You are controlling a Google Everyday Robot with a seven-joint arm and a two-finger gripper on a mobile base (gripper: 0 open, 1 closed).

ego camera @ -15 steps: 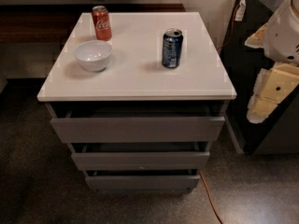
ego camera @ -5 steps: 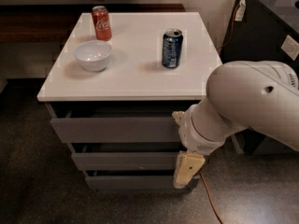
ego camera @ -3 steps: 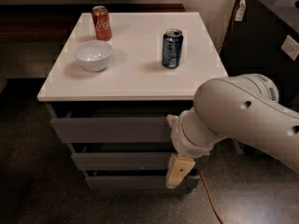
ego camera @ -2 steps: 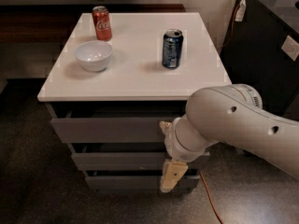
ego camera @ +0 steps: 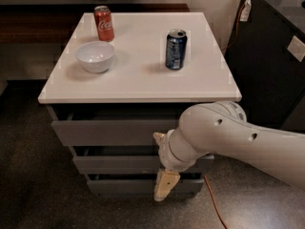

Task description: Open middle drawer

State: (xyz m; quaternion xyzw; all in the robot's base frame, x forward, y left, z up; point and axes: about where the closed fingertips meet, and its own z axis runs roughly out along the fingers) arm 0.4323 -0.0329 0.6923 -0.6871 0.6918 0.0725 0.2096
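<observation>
The middle drawer (ego camera: 112, 164) is the second of three grey handleless drawers under the white tabletop (ego camera: 138, 75). Its slim front stands slightly out, much like the taller top drawer (ego camera: 107, 131) above and the lowest drawer (ego camera: 119, 186) below. My white arm reaches in from the right and covers the right part of the drawer fronts. My gripper (ego camera: 165, 184), beige at its tip, hangs in front of the middle drawer, right of its centre.
On the tabletop stand a red cola can (ego camera: 103, 23), a white bowl (ego camera: 95, 56) and a dark blue can (ego camera: 175, 49). A black cabinet (ego camera: 271, 66) stands to the right. An orange cable (ego camera: 214, 205) lies on the dark floor by the drawers.
My arm has swung in from the right and kept moving left across the drawer fronts, with the gripper now lower and nearer the centre. The drawers have not moved.
</observation>
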